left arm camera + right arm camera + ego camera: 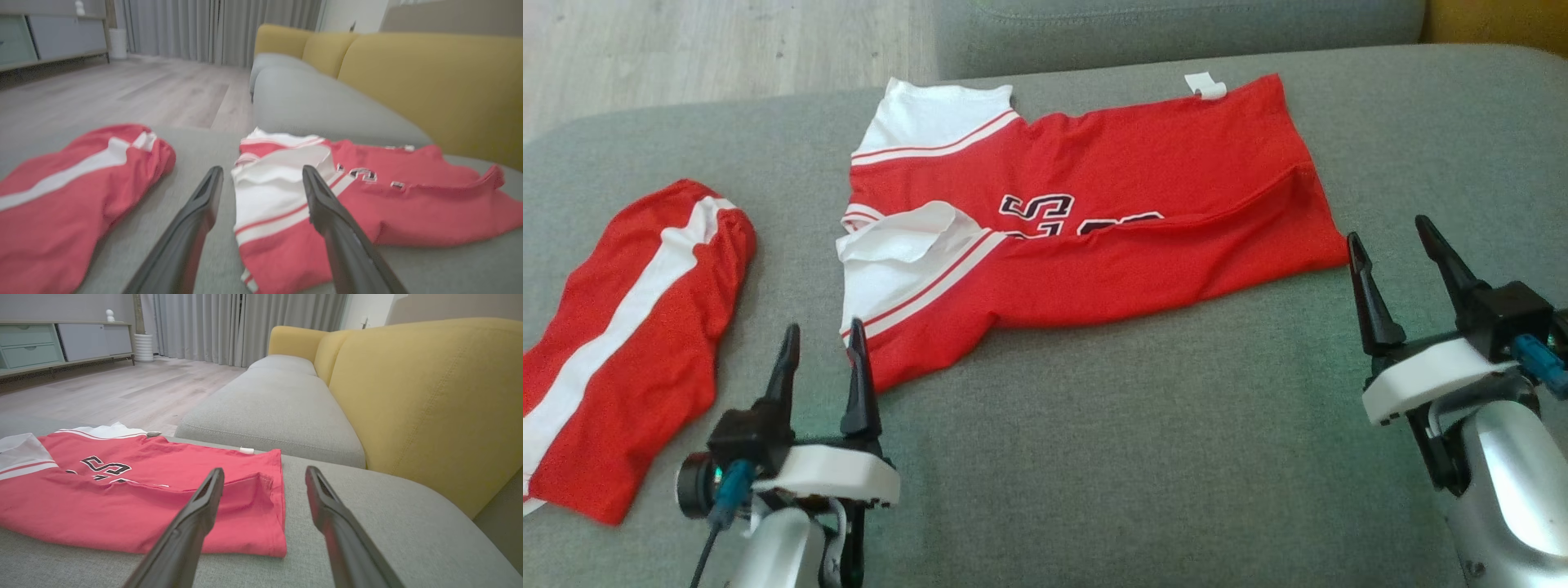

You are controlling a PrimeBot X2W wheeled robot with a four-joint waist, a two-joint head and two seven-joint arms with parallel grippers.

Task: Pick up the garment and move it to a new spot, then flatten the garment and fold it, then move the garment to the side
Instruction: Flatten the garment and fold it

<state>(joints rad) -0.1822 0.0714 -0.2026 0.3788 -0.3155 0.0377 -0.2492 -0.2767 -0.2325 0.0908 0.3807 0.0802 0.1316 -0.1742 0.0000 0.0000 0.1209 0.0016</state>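
The garment (1094, 237) — a red jersey with white sleeves — lies sideways on the grey sofa cushion (1143, 425), with its collar end toward 9 o'clock and its hem toward 3. It looks partly doubled over along its length, though the rumpled ridge makes that hard to confirm. My left end effector (823, 327) sits at its 7 o'clock corner and my right end effector (1387, 229) just off the hem at 4 o'clock. Both have fingers spread and are empty — bracketing the two ends, I judge, for a two-handed grab. A second red-and-white piece (629, 343) lies apart at 9 o'clock.
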